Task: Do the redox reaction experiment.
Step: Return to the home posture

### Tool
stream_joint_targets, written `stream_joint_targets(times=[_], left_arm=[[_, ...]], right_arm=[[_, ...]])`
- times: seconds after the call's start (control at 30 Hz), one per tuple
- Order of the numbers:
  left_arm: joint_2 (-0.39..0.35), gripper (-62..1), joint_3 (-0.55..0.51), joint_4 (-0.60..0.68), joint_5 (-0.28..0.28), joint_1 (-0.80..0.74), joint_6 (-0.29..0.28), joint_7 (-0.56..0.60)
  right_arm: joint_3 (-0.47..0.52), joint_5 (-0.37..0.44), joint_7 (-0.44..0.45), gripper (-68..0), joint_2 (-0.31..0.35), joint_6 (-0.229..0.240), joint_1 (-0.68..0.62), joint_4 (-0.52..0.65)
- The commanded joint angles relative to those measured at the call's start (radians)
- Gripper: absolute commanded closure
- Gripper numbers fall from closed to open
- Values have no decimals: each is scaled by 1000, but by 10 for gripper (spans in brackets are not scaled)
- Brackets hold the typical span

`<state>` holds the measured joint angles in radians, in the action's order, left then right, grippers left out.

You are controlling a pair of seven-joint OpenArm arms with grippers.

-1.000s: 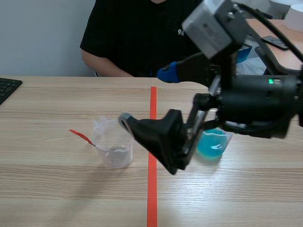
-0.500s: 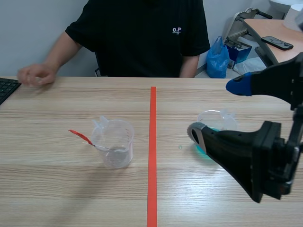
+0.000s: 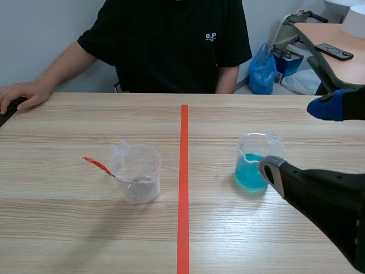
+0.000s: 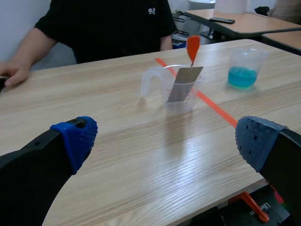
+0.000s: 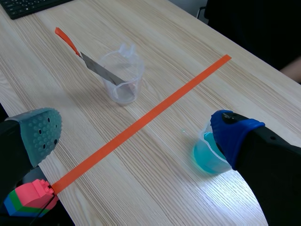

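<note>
Scene camera faces person, both wrist cameras share clear beaker

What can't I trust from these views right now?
Blue beaker: partly behind the right gripper in the right wrist view, and its edge in the scene view.
Clear beaker: any liquid too faint to tell, all views.
Left gripper: outside the scene view.

The right claw gapes wide at the right, apparently raised; the left claw likewise spread.
</note>
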<state>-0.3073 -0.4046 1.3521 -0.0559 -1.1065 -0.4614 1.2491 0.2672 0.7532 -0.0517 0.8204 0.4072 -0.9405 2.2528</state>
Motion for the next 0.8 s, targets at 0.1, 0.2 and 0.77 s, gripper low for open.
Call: stream_joint_targets(times=[0.1, 0.2, 0.77], left_arm=[[42, -623, -12, 91, 10, -39, 26, -13], [56, -623, -12, 130, 10, -46, 29, -21], [58, -623, -12, 143, 10, -26, 33, -35]], right_arm=[[-2, 14, -9, -679, -1, 0, 24, 7], [-2, 11, -10, -679, -1, 0, 24, 7], [-2, 11, -39, -679, -1, 0, 24, 7]])
